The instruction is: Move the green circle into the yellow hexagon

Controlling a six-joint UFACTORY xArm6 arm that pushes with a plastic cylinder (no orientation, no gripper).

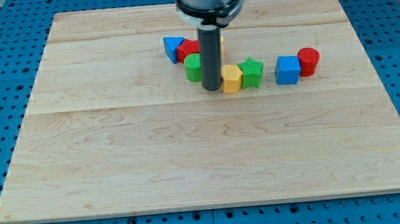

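Note:
The green circle sits just left of my rod, partly hidden by it. The yellow hexagon stands right of the rod, touching the green star. My tip rests on the board between the green circle and the yellow hexagon, close against both. The rod hangs from the arm's head at the view's top.
A blue triangle block and a red block lie above the green circle. A yellow block behind the rod is mostly hidden. A blue cube and a red cylinder stand to the view's right. The wooden board lies on a blue pegboard.

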